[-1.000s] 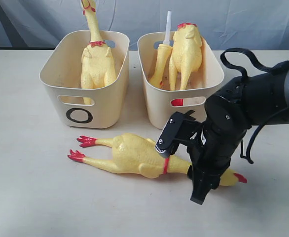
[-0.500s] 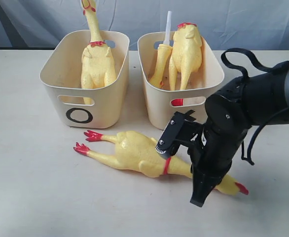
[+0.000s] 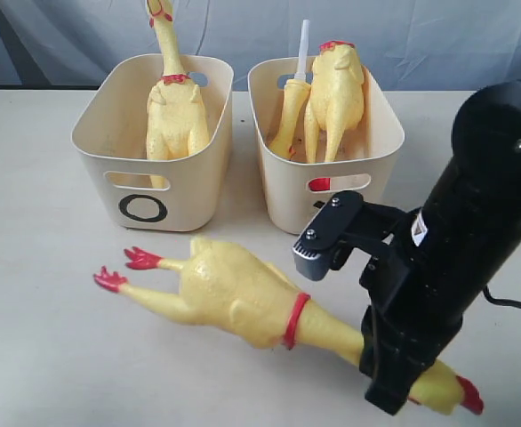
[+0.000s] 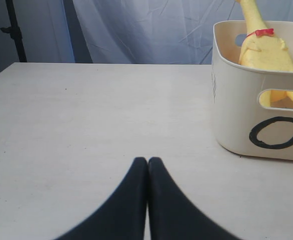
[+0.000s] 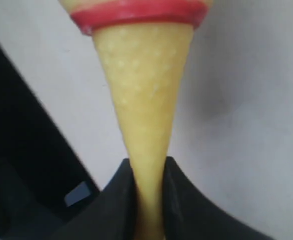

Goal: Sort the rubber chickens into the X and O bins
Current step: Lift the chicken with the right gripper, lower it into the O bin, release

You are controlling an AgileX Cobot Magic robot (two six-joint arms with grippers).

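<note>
A pale cream, matte tabletop point(image 3: 47, 356) filled the room's foreground, with a wrinkled blue-grey cloth backdrop point(image 3: 438, 36) hung behind it. A dark stand point(image 4: 14, 30) showed at the cloth's edge in the left wrist view.

Two cream plastic tubs sat side by side near the back of the table. The tub marked with a black O point(image 3: 185, 191) held one yellow rubber chicken standing on end point(image 3: 173, 111), its neck rising above the rim. The neighbouring tub point(image 3: 283, 187) held a plump yellow chicken point(image 3: 336, 89) and a slimmer one ending in a white tube point(image 3: 292, 111). Its mark was hidden by the arm.

In front of the tubs stretched the fourth long yellow rubber chicken point(image 3: 234, 289), red feet to the left. The right gripper point(image 5: 149, 172) had its black fingers pinched tight on the thin neck below the red band. Whether the body cleared the table, I could not tell.

The left gripper point(image 4: 147, 162) hung over bare table beside the O tub, fingertips pressed together on nothing.
</note>
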